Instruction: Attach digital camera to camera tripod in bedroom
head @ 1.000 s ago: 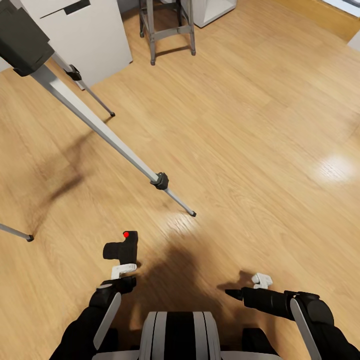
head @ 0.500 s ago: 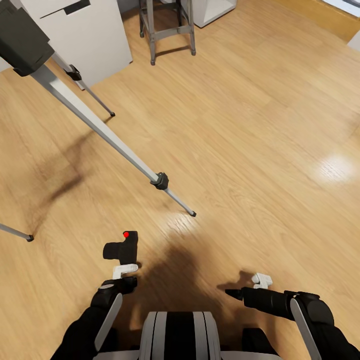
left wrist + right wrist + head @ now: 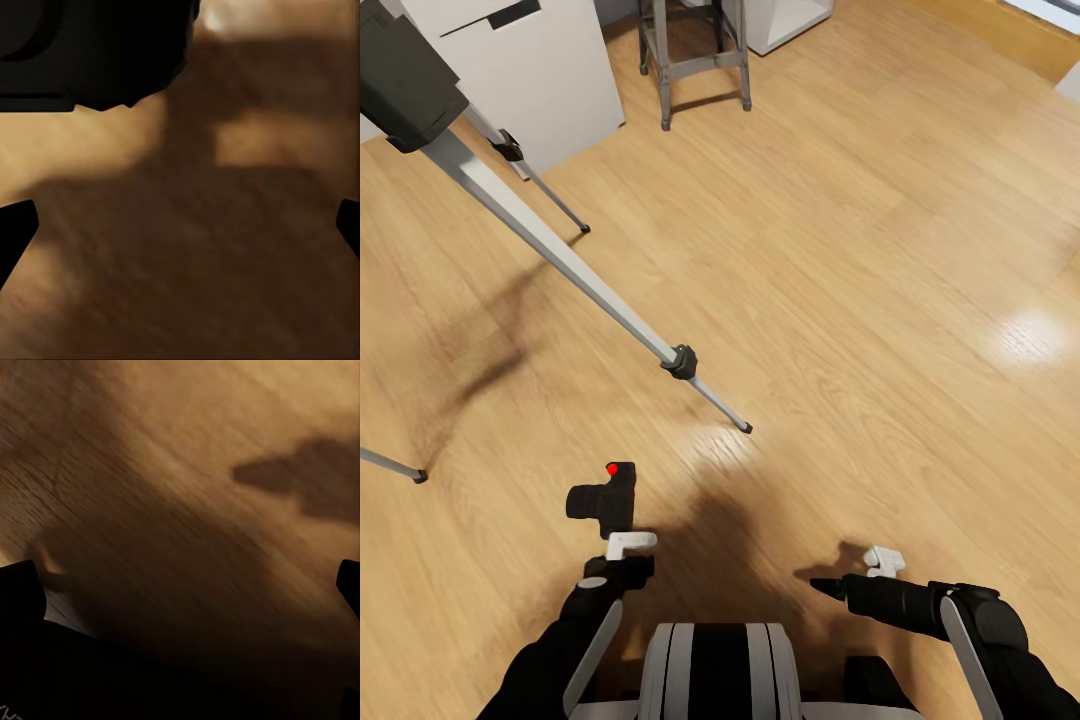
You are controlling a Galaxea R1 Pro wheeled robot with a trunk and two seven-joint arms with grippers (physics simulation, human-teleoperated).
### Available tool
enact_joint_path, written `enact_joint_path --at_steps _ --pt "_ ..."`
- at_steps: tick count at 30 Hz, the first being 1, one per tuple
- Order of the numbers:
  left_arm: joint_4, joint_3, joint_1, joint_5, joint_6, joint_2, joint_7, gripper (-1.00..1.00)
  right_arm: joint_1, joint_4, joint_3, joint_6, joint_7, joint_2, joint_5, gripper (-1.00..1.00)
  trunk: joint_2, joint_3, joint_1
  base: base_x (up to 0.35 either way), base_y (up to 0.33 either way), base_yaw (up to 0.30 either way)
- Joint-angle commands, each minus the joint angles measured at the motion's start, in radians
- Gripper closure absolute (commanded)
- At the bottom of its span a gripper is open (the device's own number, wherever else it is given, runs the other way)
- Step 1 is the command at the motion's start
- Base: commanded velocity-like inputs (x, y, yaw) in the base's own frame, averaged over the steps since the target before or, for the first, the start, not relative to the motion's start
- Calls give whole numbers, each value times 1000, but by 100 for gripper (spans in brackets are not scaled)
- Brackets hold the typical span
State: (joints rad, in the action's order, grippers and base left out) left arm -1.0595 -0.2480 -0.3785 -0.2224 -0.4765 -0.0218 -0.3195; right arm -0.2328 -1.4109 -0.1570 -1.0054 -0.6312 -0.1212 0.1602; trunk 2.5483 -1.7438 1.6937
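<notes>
The digital camera, black with a red button on top, lies on the wood floor just ahead of my left gripper. In the left wrist view the camera is a dark block beyond the wide-apart fingertips; the left gripper is open and holds nothing. The camera tripod stands to the left, one silver leg slanting down to a black foot and its black head at the upper left corner. My right gripper hovers open over bare floor, its fingertips far apart.
A grey metal stool stands at the back, beside a white cabinet. Another tripod foot rests at the far left. Open wood floor stretches to the right.
My left arm has shifted a little to the right, bringing its gripper a little right of straight behind the camera. The camera, tripod and right arm have stayed put.
</notes>
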Motion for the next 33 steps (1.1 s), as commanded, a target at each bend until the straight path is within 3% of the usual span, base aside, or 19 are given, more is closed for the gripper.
enact_joint_path --at_steps 1,33 --pt "1 -4 0 -11 1 0 -9 -100 0 0 -1 -7 1 0 5 -100 0 0 0 0 0 0" --pt "8 -1 0 -12 23 2 -11 -100 0 0 -1 -4 2 0 4 -100 0 0 0 0 0 0"
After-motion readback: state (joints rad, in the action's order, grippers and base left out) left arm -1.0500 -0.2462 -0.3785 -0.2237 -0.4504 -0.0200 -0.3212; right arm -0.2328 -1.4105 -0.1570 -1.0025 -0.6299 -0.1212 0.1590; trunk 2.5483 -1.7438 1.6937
